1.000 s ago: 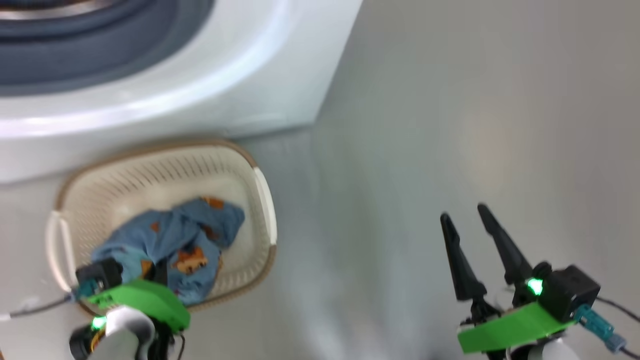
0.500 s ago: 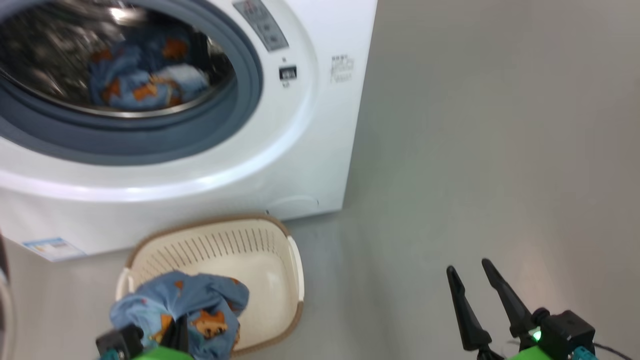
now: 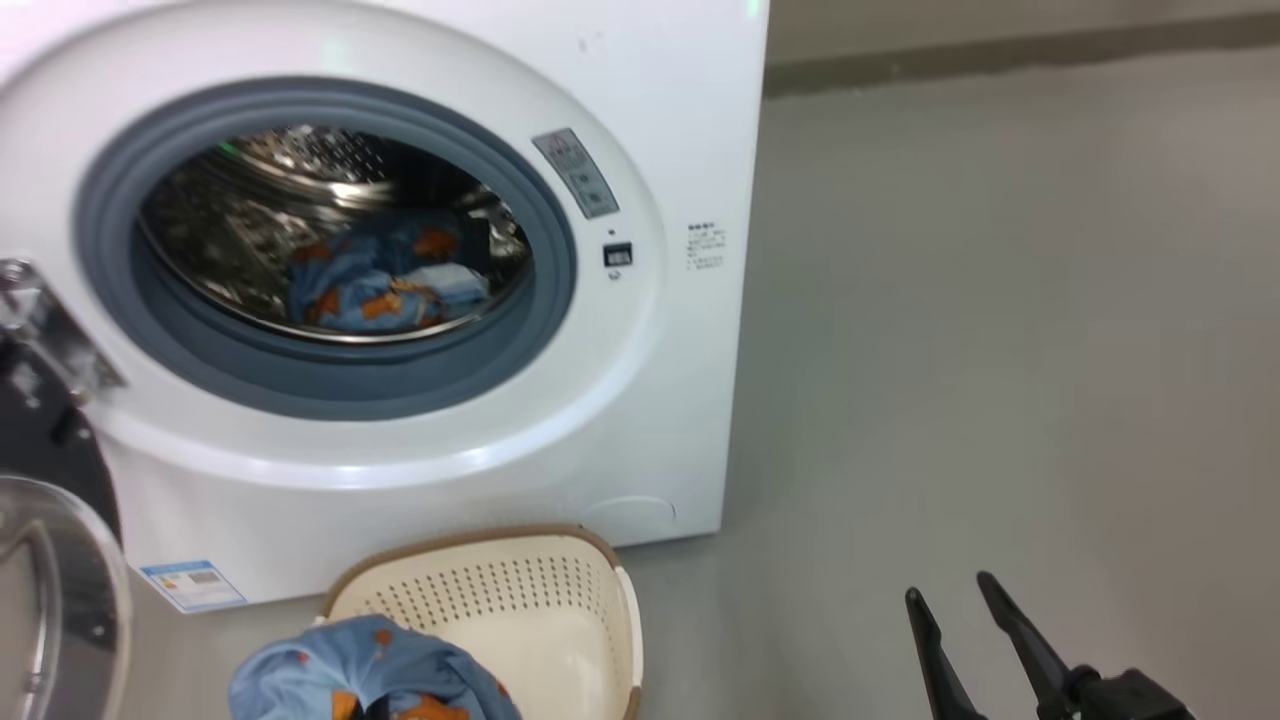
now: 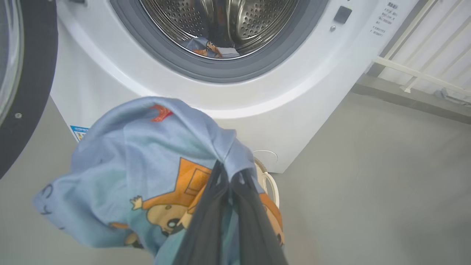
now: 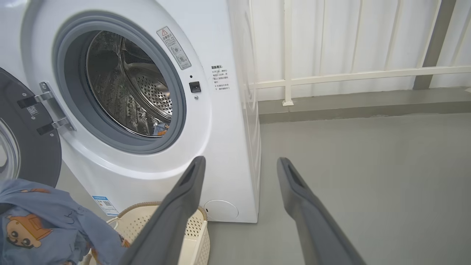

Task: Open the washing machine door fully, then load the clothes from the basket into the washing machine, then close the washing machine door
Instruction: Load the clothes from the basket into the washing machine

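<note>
Loading is the step in hand. One washer [image 3: 660, 420] sits at the upper left of the head view, its one door [image 3: 55, 470] swung wide at the left edge, and one basket [image 3: 560, 600] stands on the floor at bottom centre. Of clothes [image 4: 147, 147] I count two pieces: one in the drum [image 3: 230, 220], one above the basket, clamped in the left gripper [image 4: 230, 176]. The right gripper [image 5: 241, 162] stands apart, empty, at lower right. Next, I'd judge, the held piece must be raised into the drum and released.
</note>
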`<state>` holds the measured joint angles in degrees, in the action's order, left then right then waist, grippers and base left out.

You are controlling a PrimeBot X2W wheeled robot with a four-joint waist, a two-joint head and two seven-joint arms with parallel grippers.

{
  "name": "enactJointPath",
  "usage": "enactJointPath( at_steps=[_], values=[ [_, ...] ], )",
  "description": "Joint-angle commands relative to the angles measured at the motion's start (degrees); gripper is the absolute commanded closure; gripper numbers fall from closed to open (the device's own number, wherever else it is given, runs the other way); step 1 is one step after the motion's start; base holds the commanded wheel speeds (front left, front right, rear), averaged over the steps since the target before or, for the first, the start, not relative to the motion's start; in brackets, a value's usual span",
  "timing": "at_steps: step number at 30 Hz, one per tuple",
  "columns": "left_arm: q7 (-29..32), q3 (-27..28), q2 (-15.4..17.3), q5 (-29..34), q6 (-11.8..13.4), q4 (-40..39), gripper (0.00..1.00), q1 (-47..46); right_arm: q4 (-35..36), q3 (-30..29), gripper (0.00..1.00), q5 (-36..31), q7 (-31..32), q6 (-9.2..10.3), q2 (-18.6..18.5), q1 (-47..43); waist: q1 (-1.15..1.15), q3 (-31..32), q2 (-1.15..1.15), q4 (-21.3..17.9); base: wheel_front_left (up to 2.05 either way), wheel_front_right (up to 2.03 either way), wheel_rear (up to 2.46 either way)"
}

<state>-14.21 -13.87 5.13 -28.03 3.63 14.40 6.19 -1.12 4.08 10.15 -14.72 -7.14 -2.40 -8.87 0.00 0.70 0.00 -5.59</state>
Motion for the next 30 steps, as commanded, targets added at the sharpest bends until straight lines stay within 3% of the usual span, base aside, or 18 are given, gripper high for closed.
enactJointPath(
  at_steps=[1,30],
  values=[
    [-0.78,2.44,0.25,1.22,0.41,-2.58,1.0,0.41,1.29,0.94,0.0,-0.77,-0.28,-0.35,-0.48,-0.13,0.0,2.3,0.0,1.5,0.0,0.0,0.0],
    [-0.79,4.74,-1.19,4.36,-0.5,-7.94,1.0,5.21,1.53,-1.05,0.0,-3.09,-0.28,-0.35,-1.3,-0.52,0.0,2.61,0.0,0.63,0.0,0.0,0.0]
  ],
)
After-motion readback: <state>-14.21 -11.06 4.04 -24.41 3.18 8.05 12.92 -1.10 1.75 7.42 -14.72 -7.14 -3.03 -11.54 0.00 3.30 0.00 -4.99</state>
